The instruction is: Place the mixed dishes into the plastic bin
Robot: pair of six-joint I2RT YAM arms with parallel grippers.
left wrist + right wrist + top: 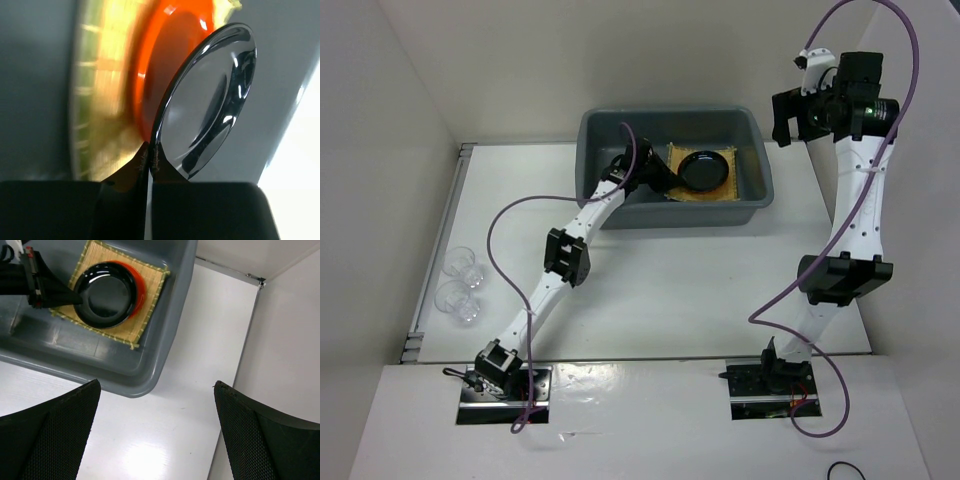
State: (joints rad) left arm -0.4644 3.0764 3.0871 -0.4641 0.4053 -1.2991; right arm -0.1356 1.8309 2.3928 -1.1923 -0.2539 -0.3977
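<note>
Reaching into the grey plastic bin (760, 185) at the middle of the counter's (670, 290) far edge, the left gripper (658, 180) has its fingers (125, 175) pinched almost together on the near rim of the small black plate (210, 100). Only a thin slit shows between them in the left wrist view.

The black plate lies over the small orange plate (141, 290), offset so that a crescent of orange shows along one side. Both sit on the square bamboo mat (150, 305), which lies flat on the bin's floor toward its right end.

The right gripper (156, 385) hangs high above the counter's far right corner, beside the bin's right end. Its fingers (55, 435) are spread wide with nothing between them.

Two clear plastic cups (460, 282) stand just beside each other near the counter's left edge, well apart from the bin and from both grippers.
</note>
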